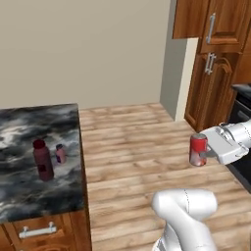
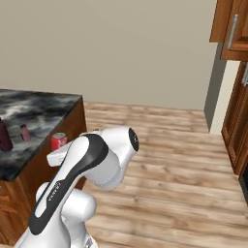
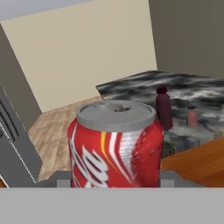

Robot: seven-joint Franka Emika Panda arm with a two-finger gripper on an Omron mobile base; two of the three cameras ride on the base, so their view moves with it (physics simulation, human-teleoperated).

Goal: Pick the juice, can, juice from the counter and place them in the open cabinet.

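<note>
The long black, grey and white marbled stone counter (image 2: pixel 46 109) has a brown wooden base. A tall dark maroon bottle (image 2: pixel 5 135) stands on the counter. A small pink bottle (image 2: pixel 24 132) stands on the counter too, just beside the tall one. A small red drink can with a silver top (image 2: pixel 58 141) is held upright over the wooden floor, in the white robot arm's gripper.

White robot arm with a black band

The arm (image 2: pixel 85 169) has smooth, rounded glossy white shells, with a broad black band curving along one link that bears small pale lettering. A round dark end cap on the elbow joint carries a small pale mark. The hand (image 1: pixel 226 142) is a blocky pale grey-white housing with a ribbed, ring-shaped wrist flange behind it.
</note>
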